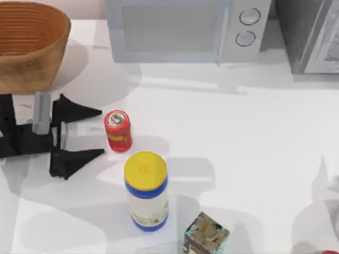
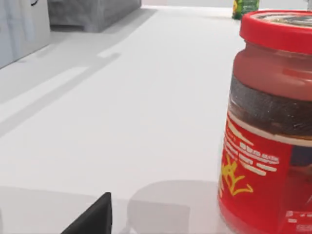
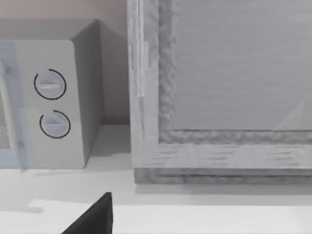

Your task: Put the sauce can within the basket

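The sauce can [image 1: 117,130] is a small red can with a silver top, standing upright on the white table left of centre. In the left wrist view the sauce can [image 2: 265,141] looms close, red-lidded with a red and yellow label. My left gripper [image 1: 101,132] lies low on the table just left of the can, open. Its two black fingertips [image 1: 98,112] reach almost to the can's left side without touching it. The wicker basket [image 1: 50,58] sits at the far left corner, behind the left arm. One dark fingertip [image 3: 92,218] of my right gripper points toward the back of the table.
A grey microwave [image 1: 180,29] stands along the back edge, with a grey cabinet [image 1: 310,34] to its right. A white bottle with a yellow cap [image 1: 146,190] stands just in front of the can, and a patterned box [image 1: 206,235] sits at the front edge.
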